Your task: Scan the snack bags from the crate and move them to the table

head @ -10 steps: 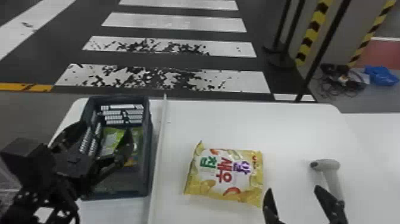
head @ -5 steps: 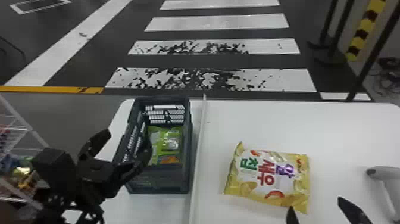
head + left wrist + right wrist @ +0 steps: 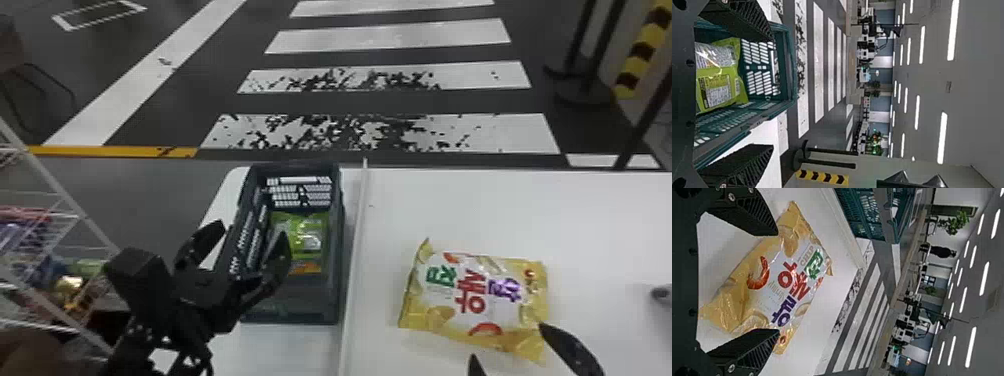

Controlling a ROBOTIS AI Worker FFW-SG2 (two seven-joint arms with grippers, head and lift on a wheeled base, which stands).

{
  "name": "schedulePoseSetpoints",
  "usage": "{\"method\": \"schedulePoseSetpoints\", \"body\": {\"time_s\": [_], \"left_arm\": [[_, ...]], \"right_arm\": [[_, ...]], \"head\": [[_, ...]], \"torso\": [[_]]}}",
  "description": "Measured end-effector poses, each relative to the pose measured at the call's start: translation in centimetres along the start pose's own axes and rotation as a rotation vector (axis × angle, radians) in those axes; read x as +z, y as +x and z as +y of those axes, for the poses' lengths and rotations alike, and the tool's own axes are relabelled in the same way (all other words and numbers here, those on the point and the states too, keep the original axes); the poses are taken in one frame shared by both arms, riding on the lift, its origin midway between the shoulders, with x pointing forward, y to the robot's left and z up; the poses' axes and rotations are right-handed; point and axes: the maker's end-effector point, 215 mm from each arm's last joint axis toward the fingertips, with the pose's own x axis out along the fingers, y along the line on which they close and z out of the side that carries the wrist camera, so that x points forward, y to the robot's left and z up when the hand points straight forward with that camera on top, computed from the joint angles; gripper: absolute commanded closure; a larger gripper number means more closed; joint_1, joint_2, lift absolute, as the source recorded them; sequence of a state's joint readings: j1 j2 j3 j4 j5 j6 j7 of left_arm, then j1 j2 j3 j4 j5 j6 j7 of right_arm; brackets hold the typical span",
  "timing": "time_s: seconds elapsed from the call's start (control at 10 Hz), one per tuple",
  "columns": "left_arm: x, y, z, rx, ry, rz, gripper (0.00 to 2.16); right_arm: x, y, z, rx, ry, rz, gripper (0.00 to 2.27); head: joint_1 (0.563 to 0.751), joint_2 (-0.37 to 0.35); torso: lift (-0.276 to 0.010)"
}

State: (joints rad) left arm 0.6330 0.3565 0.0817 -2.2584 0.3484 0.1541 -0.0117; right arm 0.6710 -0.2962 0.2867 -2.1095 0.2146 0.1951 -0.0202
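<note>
Head view: the yellow snack bag (image 3: pixel 475 300) is lying face up on the bench (image 3: pixel 500 200), right of the white strip (image 3: pixel 354 260). At its near right edge the right gripper (image 3: pixel 507 342) is being held wide open, nothing gripped; whether the film is being touched is not being made clear. The left gripper (image 3: pixel 252 230) is also being held open, empty, by the left side of the crate (image 3: pixel 340 280).

Handling, judged: a light, air-filled packet is being assumed, with soft, slippery film and brittle contents. A broad, gentle squeeze across the plump middle is being favoured, well in from the sealed ends; crushing by a hard grip, or slipping from a corner pinch, is being anticipated.

Comparison of views: by the head view, the layout of bag, strip and crate is being given, plus an orange patch (image 3: pixel 306 268) near the green snack bag (image 3: pixel 300 232). By the right wrist view, the fingers' wide spacing and the bag's creases are being brought out. By the left wrist view, a printed panel (image 3: pixel 717 91) on the green snack bag is being displayed inside the crate.
</note>
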Motion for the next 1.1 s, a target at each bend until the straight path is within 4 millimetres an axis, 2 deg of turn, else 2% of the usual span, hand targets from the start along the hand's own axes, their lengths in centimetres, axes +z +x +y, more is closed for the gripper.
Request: {"method": "schedulePoseSetpoints", "body": {"time_s": [0.2,0.5,0.7,0.9,1.1], "left_arm": [[-0.8,0.1,-0.4,-0.006,-0.002,0.012,0.03],[-1.3,0.1,-0.8,-0.012,-0.001,0.025,0.03],[-1.6,0.1,-1.3,-0.024,-0.002,0.033,0.03],[-1.9,0.0,-1.6,-0.031,-0.001,0.039,0.03],[-2.1,-0.1,-1.6,-0.038,0.004,0.045,0.03]], "right_arm": [[0.7,1.0,2.7,0.039,-0.024,0.012,0.12],[1.1,2.5,4.8,0.055,-0.023,0.061,0.12],[2.1,4.0,7.4,0.085,-0.033,0.066,0.12],[2.2,5.7,9.6,0.108,-0.075,0.078,0.12],[2.4,6.5,9.7,0.075,-0.139,0.071,0.12]], "head": [[0.695,0.228],[0.695,0.262],[0.695,0.298],[0.695,0.325],[0.695,0.332]], "torso": [[-0.095],[-0.095],[-0.095],[-0.095],[-0.095]]}}
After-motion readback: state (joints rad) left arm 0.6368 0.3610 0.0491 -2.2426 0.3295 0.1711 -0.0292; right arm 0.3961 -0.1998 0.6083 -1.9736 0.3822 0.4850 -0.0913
